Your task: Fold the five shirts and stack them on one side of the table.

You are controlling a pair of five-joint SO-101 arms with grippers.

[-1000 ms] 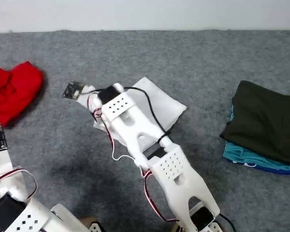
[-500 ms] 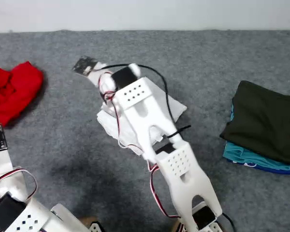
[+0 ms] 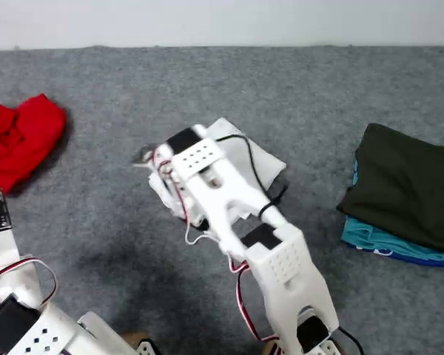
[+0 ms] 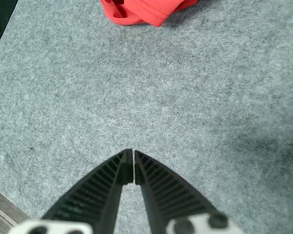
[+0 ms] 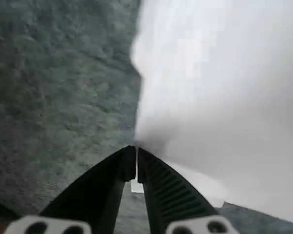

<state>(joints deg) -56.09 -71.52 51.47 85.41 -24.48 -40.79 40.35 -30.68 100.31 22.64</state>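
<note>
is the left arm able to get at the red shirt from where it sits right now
Probably yes. The red shirt lies straight ahead of the left claw, with just bare grey table between them. The claw is shut, so it would need to open first.

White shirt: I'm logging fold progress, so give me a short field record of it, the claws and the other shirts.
white shirt: roughly folded, in the middle, partly under the right arm
right claw: shut on the white shirt's edge
left claw: shut, empty, above bare table
stack: dark shirt over teal shirt over blue shirt, at one side
red shirt: crumpled, unfolded, opposite the stack
</note>
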